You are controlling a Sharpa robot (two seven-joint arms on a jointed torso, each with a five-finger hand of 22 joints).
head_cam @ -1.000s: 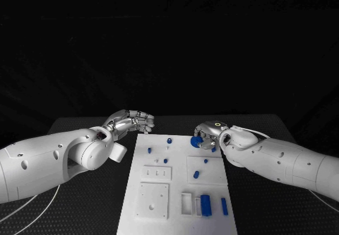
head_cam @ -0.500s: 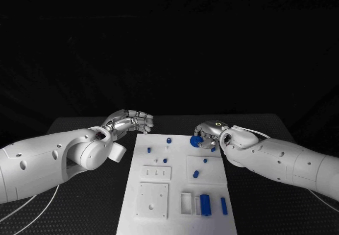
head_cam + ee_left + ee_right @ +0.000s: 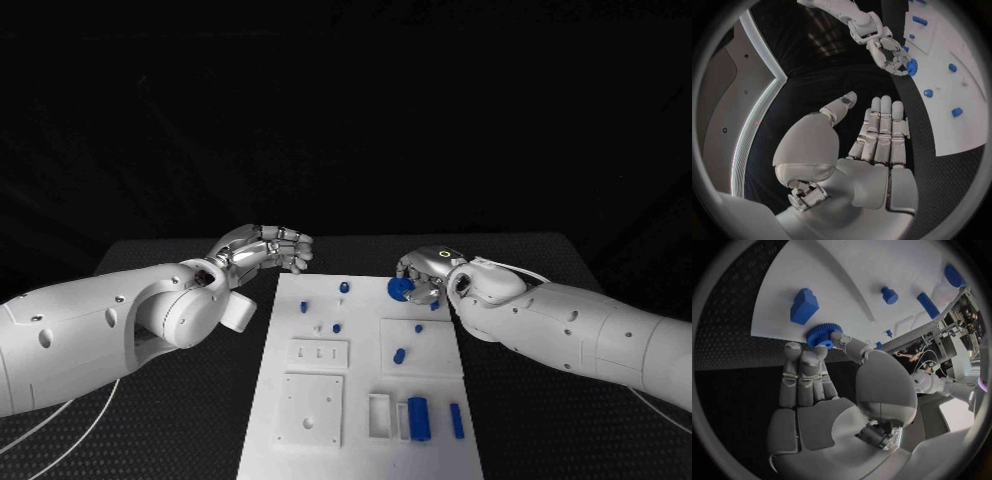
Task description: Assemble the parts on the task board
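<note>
The white task board (image 3: 361,385) lies in the middle of the black table. My right hand (image 3: 427,270) is at the board's far right edge and pinches a blue toothed gear (image 3: 401,288) between thumb and fingers. The right wrist view shows the gear (image 3: 821,335) at the fingertips, at the board's edge, near a blue block (image 3: 804,305). My left hand (image 3: 267,247) hovers off the board's far left corner and holds nothing. In the left wrist view its fingers (image 3: 881,130) lie side by side, thumb apart, with the right hand (image 3: 886,47) and gear (image 3: 911,66) beyond.
Small blue pegs (image 3: 345,287) stand across the far half of the board, and one (image 3: 400,355) sits in a square plate. A blue block (image 3: 418,418) and a blue bar (image 3: 457,421) lie at the near right. A white plate with holes (image 3: 312,408) sits near left.
</note>
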